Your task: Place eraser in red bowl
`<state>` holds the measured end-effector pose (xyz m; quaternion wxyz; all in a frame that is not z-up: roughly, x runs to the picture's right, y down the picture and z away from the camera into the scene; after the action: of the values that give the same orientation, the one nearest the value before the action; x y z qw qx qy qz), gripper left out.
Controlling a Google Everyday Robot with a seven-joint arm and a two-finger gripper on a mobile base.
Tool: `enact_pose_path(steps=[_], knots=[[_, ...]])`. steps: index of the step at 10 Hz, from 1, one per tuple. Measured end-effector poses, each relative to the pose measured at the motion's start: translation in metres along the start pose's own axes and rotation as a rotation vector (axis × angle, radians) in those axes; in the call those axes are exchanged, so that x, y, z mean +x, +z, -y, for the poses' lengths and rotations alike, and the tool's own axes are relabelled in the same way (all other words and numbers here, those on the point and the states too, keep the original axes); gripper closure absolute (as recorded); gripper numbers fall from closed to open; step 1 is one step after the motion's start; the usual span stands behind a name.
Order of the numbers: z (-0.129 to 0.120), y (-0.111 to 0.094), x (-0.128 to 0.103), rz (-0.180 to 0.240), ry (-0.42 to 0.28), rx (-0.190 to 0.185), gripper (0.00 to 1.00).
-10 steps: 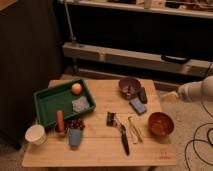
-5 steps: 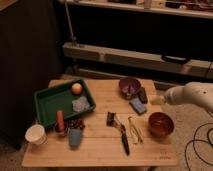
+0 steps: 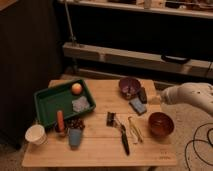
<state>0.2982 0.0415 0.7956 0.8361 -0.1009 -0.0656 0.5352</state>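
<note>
One eraser (image 3: 143, 95) on the table (image 3: 95, 147), just beside the claw (image 3: 156, 98)

Cut off at rt edge: white arm (image 3: 192, 95). At its tip, just rt of eraser (image 3: 143, 94): gripper (image 3: 159, 98), only a pale blur. Too small to ID: bits in purple bowl (image 3: 129, 86), dark clump (image 3: 76, 123) by blue cup (image 3: 75, 137). Clipped btm-rt: floor cable (image 3: 197, 145).
</note>
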Motion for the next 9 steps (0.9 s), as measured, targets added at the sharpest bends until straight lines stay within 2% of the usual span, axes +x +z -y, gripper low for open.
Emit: enact_pose_path(steps=[3, 4, 6, 7, 9], knots=[[0.002, -0.001, 0.002, 0.001, 0.004, 0.003, 0.30], [0.003, 0.002, -0.002, 0.011, 0.016, 0.018, 0.30], [0.003, 0.017, -0.018, 0.031, 0.041, 0.053, 0.30], [0.002, 0.032, -0.028, 0.037, 0.057, 0.061, 0.30], [0.010, 0.045, -0.024, 0.035, 0.088, 0.064, 0.30]])
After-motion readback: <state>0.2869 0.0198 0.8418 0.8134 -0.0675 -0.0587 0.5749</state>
